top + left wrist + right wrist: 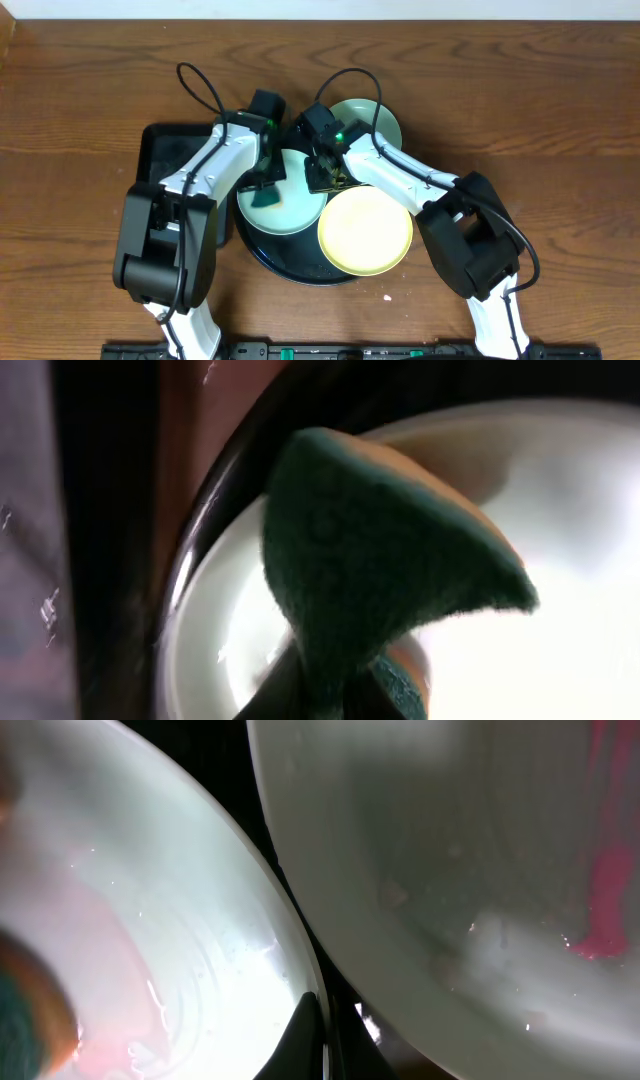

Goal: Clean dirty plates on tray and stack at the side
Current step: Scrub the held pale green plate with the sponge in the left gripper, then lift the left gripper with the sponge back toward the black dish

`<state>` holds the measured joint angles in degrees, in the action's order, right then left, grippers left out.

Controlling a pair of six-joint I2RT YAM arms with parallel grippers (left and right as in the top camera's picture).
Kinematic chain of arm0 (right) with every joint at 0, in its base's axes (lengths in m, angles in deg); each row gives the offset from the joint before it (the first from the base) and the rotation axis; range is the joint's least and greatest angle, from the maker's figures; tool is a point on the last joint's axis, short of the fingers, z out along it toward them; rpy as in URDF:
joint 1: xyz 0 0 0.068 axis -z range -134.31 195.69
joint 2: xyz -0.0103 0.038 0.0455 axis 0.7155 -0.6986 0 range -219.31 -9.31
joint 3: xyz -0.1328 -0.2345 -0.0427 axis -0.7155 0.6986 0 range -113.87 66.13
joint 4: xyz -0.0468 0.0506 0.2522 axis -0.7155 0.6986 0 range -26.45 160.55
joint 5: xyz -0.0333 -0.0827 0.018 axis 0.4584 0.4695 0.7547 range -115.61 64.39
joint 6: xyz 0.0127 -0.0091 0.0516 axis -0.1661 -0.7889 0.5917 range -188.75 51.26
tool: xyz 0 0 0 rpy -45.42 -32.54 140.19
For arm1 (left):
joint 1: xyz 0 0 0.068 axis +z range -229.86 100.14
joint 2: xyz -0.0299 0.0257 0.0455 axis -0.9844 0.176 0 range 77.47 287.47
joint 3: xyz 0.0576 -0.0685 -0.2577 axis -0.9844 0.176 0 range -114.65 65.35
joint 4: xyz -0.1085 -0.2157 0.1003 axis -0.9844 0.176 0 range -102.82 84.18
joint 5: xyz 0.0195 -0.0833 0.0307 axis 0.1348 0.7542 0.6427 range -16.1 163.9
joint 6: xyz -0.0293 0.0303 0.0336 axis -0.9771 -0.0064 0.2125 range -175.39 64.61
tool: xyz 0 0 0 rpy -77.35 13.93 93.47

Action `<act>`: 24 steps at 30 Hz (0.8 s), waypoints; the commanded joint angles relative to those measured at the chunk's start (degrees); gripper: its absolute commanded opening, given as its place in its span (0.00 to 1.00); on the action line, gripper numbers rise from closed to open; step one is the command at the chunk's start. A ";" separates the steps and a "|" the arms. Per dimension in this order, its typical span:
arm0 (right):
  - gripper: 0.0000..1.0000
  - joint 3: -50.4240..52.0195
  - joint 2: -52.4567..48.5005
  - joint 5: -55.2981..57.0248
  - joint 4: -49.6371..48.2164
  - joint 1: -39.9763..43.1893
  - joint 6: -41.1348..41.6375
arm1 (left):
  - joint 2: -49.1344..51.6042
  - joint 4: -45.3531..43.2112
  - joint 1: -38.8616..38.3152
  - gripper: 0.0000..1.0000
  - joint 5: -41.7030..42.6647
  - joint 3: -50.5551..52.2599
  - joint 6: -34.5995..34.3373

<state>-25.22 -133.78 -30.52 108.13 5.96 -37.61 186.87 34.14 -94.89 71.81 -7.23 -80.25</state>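
A pale mint plate [292, 205] lies on the left of the round black tray [300, 272]. My left gripper [266, 180] is shut on a green sponge [268, 197] and presses it on this plate. The left wrist view shows the sponge [380, 570] over the plate [560, 640]. My right gripper [325, 176] is shut on the plate's right rim [180, 920], where pink smears show. The pale yellow plate [365, 232] lies on the tray's right front. A second mint plate [372, 122] lies on the tray's right back.
A rectangular black tray [160, 150] sits left of the round tray, under my left arm. In the right wrist view a neighbouring plate [450, 870] with a pink streak lies close beside the held rim. Bare wooden table surrounds the trays.
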 commanded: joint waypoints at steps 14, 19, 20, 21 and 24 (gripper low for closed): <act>0.01 -0.04 -1.88 0.33 0.00 -0.07 -1.38 | 0.68 -10.23 0.66 0.07 -0.87 -0.09 6.08; 0.01 -0.04 -1.88 0.33 0.04 -0.07 -1.44 | -0.59 -6.88 1.86 0.07 -6.71 -3.30 4.15; 0.01 -0.04 -1.88 0.31 0.02 -0.07 -1.44 | -1.09 -5.01 2.10 0.07 -6.69 -4.79 4.15; 0.01 -0.02 -1.88 0.28 0.00 -0.07 -1.44 | -1.73 -2.25 2.40 0.07 -6.51 -6.93 4.15; 0.01 -0.04 -1.88 -1.18 -0.04 -0.07 -3.06 | -3.50 6.73 3.21 0.07 -6.03 -13.46 4.15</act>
<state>-25.22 -133.78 -31.00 107.93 5.98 -38.31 186.74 35.93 -93.49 70.96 -13.43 -74.79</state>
